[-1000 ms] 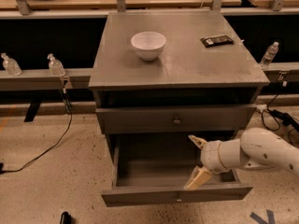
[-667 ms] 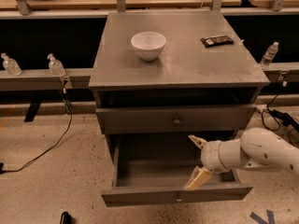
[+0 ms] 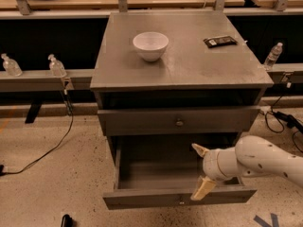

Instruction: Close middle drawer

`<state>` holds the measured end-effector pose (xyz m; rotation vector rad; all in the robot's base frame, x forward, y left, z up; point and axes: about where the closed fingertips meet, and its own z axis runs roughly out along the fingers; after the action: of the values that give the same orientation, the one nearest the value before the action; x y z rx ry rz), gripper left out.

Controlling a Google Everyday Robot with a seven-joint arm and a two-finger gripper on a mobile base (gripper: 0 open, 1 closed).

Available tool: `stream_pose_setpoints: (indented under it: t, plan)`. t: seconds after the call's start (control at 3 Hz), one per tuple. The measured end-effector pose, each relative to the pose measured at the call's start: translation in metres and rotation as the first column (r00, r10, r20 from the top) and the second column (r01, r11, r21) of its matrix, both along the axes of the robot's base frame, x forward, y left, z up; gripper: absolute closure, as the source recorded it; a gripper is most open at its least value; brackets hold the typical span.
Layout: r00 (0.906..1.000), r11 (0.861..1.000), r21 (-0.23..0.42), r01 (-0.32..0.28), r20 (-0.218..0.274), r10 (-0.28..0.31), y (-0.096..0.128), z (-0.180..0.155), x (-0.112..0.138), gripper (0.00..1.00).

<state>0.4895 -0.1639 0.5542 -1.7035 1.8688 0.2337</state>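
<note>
One grey cabinet point(image 3: 189, 70) stands on a speckled beige floor point(image 3: 47, 193), with wooden benches and a grey rail behind it; two clear bottles point(image 3: 10, 65) sit on the rail to the cabinet's left and another bottle point(image 3: 273, 56) to its right. On the cabinet top rest a white bowl point(image 3: 150, 45) near the middle and a dark flat packet point(image 3: 219, 41) toward the back right corner; the packet's print is too small to read. The upper drawer front point(image 3: 142, 122) stands partly out from under the top, while the middle drawer point(image 3: 156, 200) below it is pulled far out, its front well forward of the cabinet's front edge and its grey bottom open to view. The gripper point(image 3: 200, 170), on a white arm point(image 3: 265, 162) reaching in from the cabinet's right, hangs over the drawer's front right part with fingers spread apart, grasping nothing, the lower finger at the drawer's front edge. A black cable point(image 3: 47, 150) trails across the floor left of the cabinet, and blue tape point(image 3: 265, 220) marks the floor at its front right
</note>
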Motion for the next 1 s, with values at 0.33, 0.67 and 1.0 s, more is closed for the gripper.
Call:
stream_pose_setpoints:
  t: [0.33, 0.67, 1.0]
  plan:
    - [0.9999, 1.000, 0.005, -0.004, 0.010, 0.004, 0.001, 0.000, 0.002, 0.00]
    - [0.9992, 0.999, -0.005, -0.036, -0.017, 0.036, 0.002, -0.015, 0.000, 0.00]
    - [0.9954, 0.995, -0.058, -0.077, -0.063, 0.073, 0.001, -0.049, -0.006, 0.00]
